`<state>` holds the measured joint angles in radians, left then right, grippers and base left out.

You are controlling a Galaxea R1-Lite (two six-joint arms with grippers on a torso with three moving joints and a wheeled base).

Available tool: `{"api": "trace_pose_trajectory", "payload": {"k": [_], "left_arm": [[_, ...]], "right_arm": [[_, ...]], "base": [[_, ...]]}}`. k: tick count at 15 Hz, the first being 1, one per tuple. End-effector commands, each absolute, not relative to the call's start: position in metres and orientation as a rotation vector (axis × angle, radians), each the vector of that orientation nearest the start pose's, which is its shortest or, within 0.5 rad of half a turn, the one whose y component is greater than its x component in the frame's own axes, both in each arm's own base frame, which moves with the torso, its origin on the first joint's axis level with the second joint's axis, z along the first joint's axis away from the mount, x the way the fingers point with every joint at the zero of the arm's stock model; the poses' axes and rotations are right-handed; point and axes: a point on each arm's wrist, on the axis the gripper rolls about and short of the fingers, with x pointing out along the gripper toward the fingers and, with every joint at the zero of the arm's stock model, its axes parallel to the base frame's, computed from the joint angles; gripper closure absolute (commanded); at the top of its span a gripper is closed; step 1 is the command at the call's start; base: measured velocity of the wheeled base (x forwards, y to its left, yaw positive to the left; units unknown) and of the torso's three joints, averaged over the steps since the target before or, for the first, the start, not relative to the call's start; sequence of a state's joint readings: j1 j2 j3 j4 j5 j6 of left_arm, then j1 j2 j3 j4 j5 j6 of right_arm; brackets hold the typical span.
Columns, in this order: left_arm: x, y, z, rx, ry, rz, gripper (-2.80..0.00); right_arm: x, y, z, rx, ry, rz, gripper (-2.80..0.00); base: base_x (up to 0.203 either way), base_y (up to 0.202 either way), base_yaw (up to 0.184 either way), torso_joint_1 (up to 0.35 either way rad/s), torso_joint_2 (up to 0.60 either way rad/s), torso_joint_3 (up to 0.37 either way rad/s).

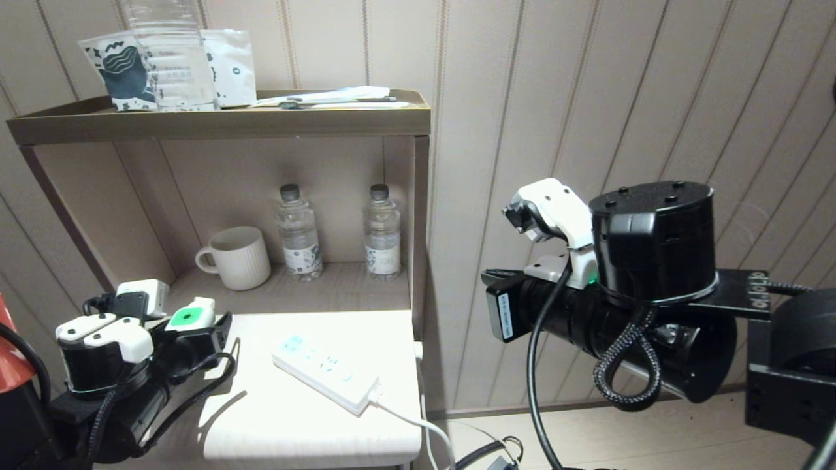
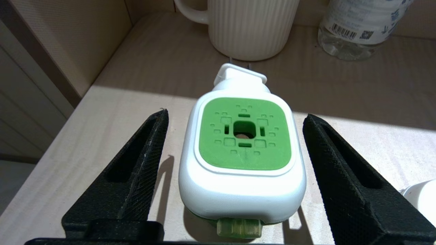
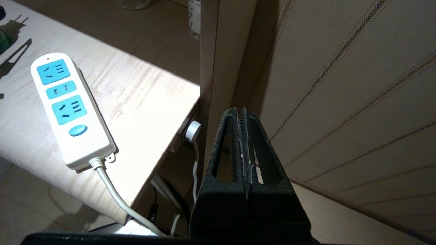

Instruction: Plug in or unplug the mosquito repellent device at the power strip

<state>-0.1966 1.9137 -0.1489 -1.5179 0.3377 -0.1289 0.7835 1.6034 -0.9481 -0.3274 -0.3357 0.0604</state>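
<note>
The mosquito repellent device (image 2: 243, 136) stands on the white table (image 1: 294, 424), green face up, prongs toward the mug, green bottle underneath. My left gripper (image 2: 235, 113) is open around it, and each black finger (image 2: 136, 163) stands apart from its sides. In the head view the device (image 1: 188, 316) sits at the table's left, between the left gripper's (image 1: 196, 336) fingers. The power strip (image 1: 324, 372) lies unoccupied mid-table, and the right wrist view shows the power strip's (image 3: 68, 109) blue sockets bare. My right gripper (image 3: 240, 110) is shut on nothing, off the table's right beside the wall.
A ribbed cream mug (image 1: 236, 258) and two clear water bottles (image 1: 298, 234) (image 1: 382, 234) stand in the shelf niche behind the table. The strip's white cord (image 1: 418, 424) runs off the table's right front corner. The right arm (image 1: 653, 274) hangs by the panelled wall.
</note>
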Motion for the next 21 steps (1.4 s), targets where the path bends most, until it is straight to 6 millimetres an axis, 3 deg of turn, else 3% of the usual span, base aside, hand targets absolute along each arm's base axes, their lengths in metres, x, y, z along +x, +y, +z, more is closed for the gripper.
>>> {"api": "trace_pose_trajectory", "payload": {"k": [1,8,9,15,21], "left_arm": [[0.237,-0.039,0.080,-0.082,0.164,0.155,-2.80],[0.225,-0.037,0.099,-0.074,0.098,0.149,-2.80],[0.222,-0.037,0.102,-0.069,0.084,0.148,0.00],[0.199,-0.032,0.123,-0.059,0.002,0.147,0.00],[0.174,-0.026,0.156,-0.014,-0.158,0.195,0.00]], "right_arm": [[0.211,0.200,0.220,-0.117,0.292,0.434,0.00],[0.210,0.199,0.223,-0.112,0.284,0.435,0.00],[0.209,0.199,0.224,-0.111,0.282,0.436,0.00],[0.204,0.192,0.228,-0.103,0.272,0.430,0.00],[0.192,0.179,0.231,-0.095,0.259,0.429,0.00]], "base": [[0.000,0.000,0.000,0.000,0.00,0.000],[0.000,0.000,0.000,0.000,0.00,0.000],[0.000,0.000,0.000,0.000,0.00,0.000],[0.000,0.000,0.000,0.000,0.00,0.000],[0.000,0.000,0.000,0.000,0.00,0.000]]}}
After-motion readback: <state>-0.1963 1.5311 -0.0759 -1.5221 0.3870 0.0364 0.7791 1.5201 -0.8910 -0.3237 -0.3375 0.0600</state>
